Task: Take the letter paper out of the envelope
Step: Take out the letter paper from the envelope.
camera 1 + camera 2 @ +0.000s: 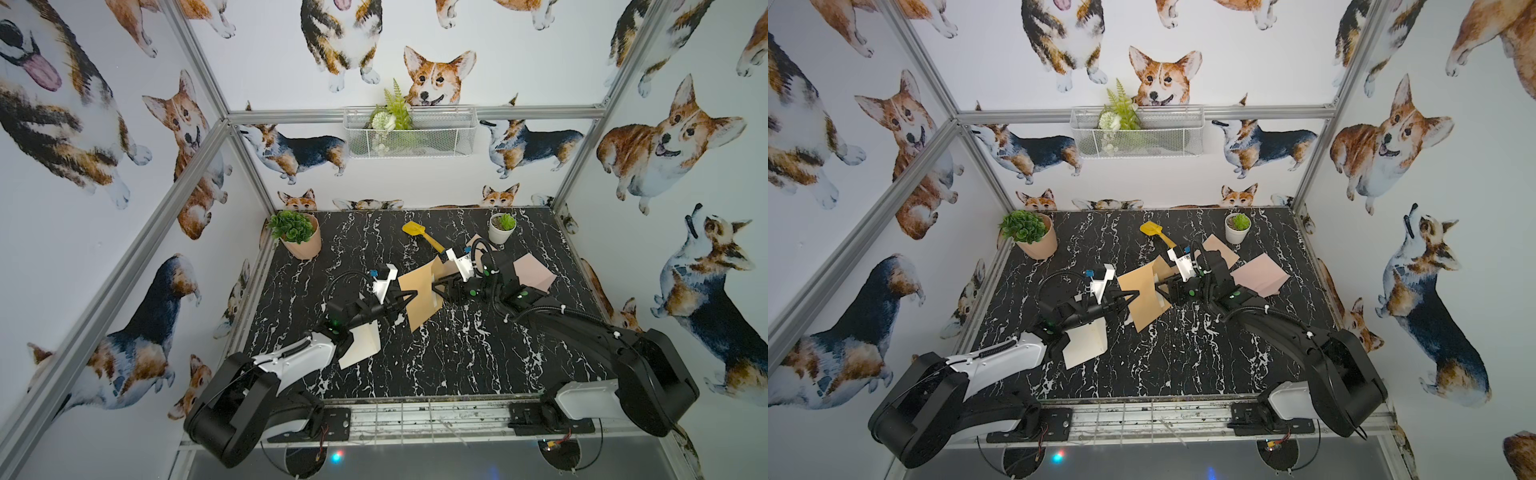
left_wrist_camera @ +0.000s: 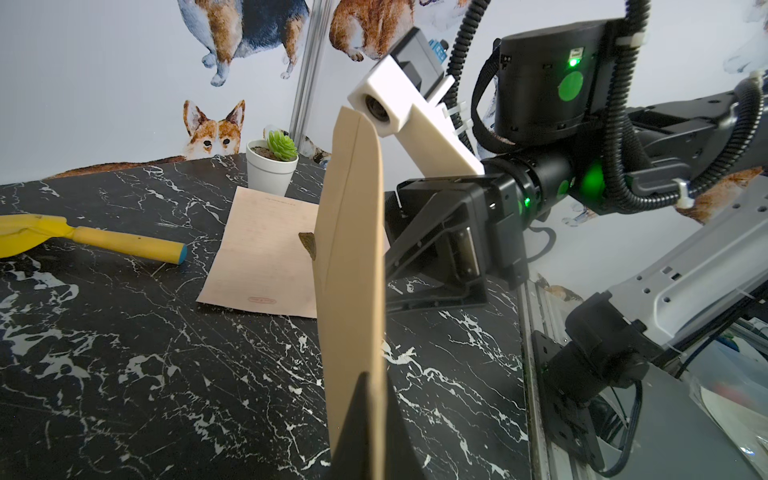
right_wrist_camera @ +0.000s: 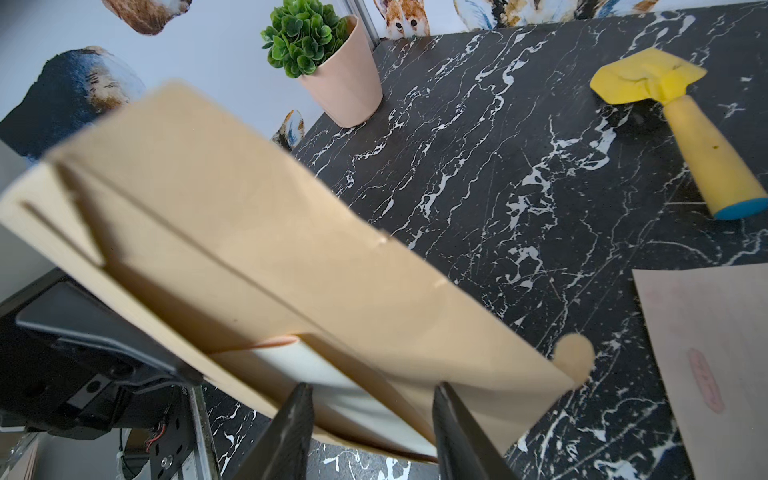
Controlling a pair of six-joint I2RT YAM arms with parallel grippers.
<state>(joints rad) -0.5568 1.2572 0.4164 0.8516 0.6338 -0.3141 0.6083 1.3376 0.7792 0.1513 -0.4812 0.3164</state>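
envelope [image 3: 291, 249] pinched by left fingers [image 2: 361, 432] | right fingers [image 3: 291, 424] spread, edge of letter paper [image 3: 307, 365] just ahead | paper judged light, floppy: exposed edge to be pinched

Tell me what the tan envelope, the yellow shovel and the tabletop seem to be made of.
Envelope: matte brown kraft paper, thin, bowing, with folded seams. Shovel: matte yellow, crinkled blade, so perhaps soft plastic or foam. Tabletop: black with white veins, faint sheen; marble or a printed film, unclear.

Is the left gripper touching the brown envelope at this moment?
Touching. The left wrist view shows the left gripper shut on the lower edge of the envelope, with the paper pinched between its jaws.
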